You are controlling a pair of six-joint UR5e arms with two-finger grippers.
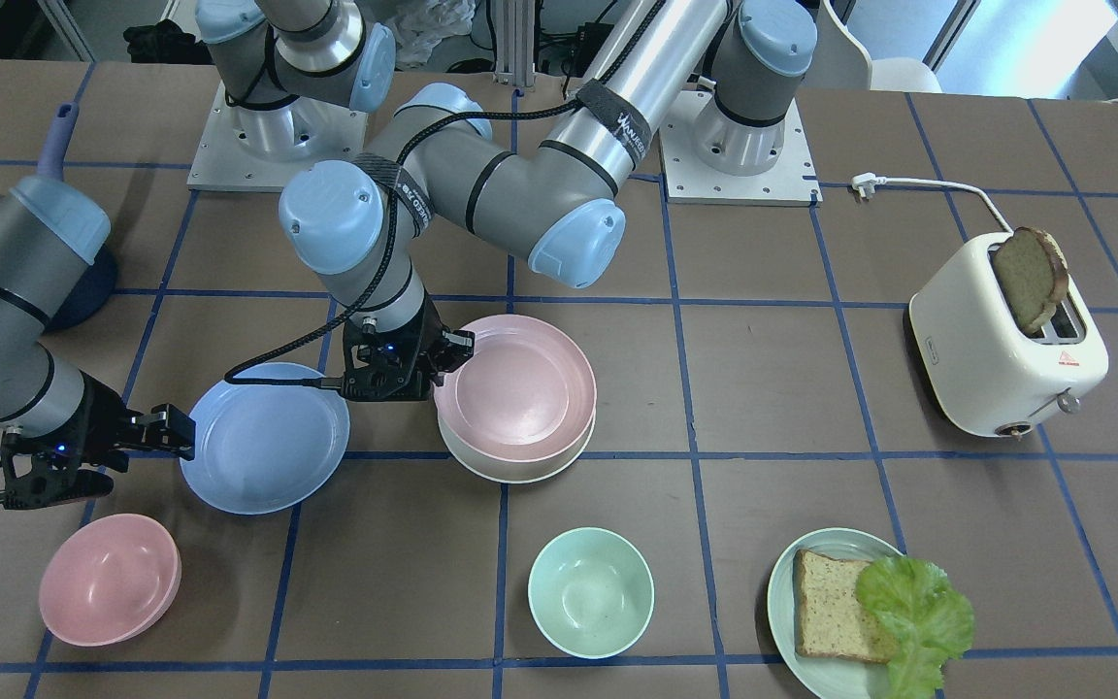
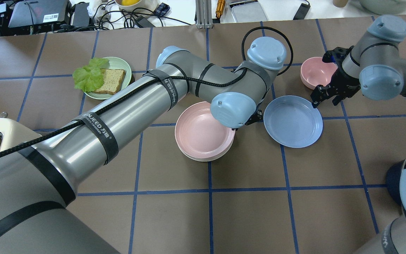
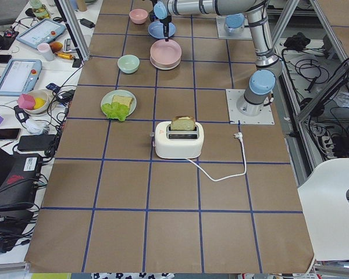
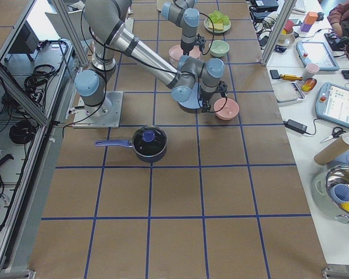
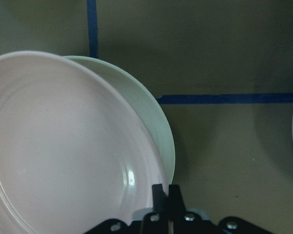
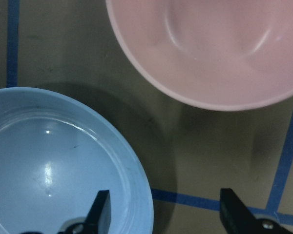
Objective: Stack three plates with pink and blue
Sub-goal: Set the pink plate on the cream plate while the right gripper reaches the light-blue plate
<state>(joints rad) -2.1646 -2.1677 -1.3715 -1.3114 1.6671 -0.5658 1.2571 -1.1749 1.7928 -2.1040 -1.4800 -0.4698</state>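
The pale pink plate (image 1: 515,388) is held just above the cream-white plate (image 1: 510,471) near the table's middle, slightly offset and tilted. My left gripper (image 1: 423,364) is shut on the pink plate's rim; the left wrist view shows the fingers (image 5: 167,195) closed at the pink plate's (image 5: 63,146) edge, above the white plate (image 5: 156,126). The light blue plate (image 1: 263,451) lies flat beside the white plate. My right gripper (image 1: 171,432) is open at the blue plate's far edge; in the right wrist view one finger is over the blue plate (image 6: 44,161) and the other is outside it.
A pink bowl (image 1: 108,580) sits close to the right gripper. A mint bowl (image 1: 590,592) and a mint plate (image 1: 787,602) with bread and lettuce stand towards the operators' side. A white toaster (image 1: 986,359) holds bread. A dark blue pot (image 4: 149,142) stands near the right arm.
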